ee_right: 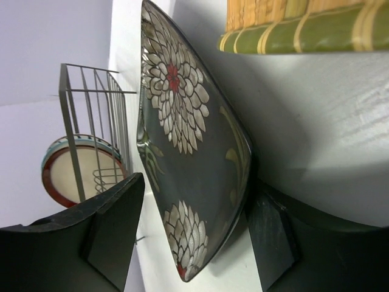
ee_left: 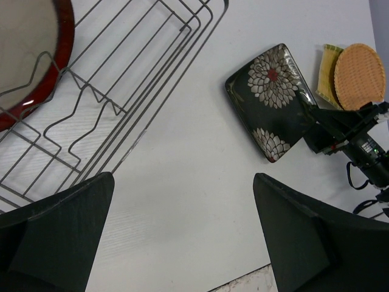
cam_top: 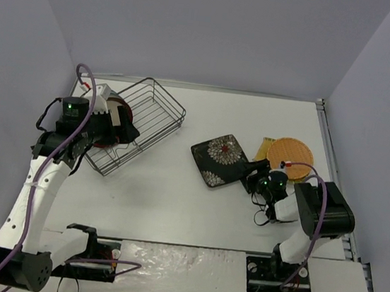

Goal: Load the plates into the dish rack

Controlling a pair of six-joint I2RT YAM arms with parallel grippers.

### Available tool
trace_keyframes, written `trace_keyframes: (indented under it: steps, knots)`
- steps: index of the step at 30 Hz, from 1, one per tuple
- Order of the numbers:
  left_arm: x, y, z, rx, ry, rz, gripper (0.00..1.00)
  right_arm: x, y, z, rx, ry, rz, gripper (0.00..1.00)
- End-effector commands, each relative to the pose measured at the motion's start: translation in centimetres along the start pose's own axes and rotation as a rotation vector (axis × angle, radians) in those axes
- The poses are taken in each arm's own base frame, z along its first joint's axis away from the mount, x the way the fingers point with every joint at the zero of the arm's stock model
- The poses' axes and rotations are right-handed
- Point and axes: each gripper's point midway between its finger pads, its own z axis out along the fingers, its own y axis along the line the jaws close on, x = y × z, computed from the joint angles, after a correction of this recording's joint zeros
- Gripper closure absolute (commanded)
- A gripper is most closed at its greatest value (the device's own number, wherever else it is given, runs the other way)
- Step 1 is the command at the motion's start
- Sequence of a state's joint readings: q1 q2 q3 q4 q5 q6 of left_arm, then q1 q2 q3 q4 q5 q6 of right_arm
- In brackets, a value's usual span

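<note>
A dark square plate (cam_top: pixel 219 160) with white flowers lies mid-table. My right gripper (cam_top: pixel 250 173) straddles its right edge. In the right wrist view one finger (ee_right: pixel 276 240) sits against the underside of the dark plate (ee_right: pixel 194 152), while the other finger (ee_right: pixel 103 228) stands off its top face, so the jaws are open around it. The wire dish rack (cam_top: pixel 149 112) stands at the back left with a red-brown-rimmed plate (ee_left: pixel 65 42) upright inside. My left gripper (ee_left: pixel 188 237) hangs open and empty beside the rack. An orange-tan round plate (cam_top: pixel 290 156) lies right of the dark one.
A striped bamboo-coloured piece (cam_top: pixel 264 149) lies under the orange plate's left edge. The table's right edge (cam_top: pixel 329 155) runs close behind the right arm. Purple walls close in the back and sides.
</note>
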State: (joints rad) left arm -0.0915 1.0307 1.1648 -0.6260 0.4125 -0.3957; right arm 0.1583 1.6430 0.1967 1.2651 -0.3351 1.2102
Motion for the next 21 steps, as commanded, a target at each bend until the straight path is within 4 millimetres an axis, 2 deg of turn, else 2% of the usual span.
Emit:
trace_keyframes:
  steps: [1,4,8,11,15,21]
  knots:
    - [-3.4,-2.5,-1.1,0.052,-0.129,0.100,0.03,1.4,-5.6,0.0,0.179,0.016,0.043,0.41]
    - [-3.0,-3.2,-0.6,0.069,-0.118,0.100,0.03,1.7,-6.3,0.1,0.191,0.019,0.053,0.53]
    - [-2.1,-4.2,0.4,0.102,-0.104,0.079,0.03,1.6,-6.4,0.1,0.187,0.014,0.048,0.79]
    - [-1.5,-5.3,0.8,0.129,-0.095,0.083,0.03,1.4,-6.0,0.2,0.178,0.011,0.037,0.91]
    - [-0.7,-6.1,1.6,0.143,-0.073,0.089,0.03,1.1,-4.8,0.2,0.152,0.008,0.022,1.00]
    - [-0.3,-7.2,2.1,0.166,-0.062,0.100,0.03,0.4,-0.8,-0.2,0.061,0.009,0.001,1.00]
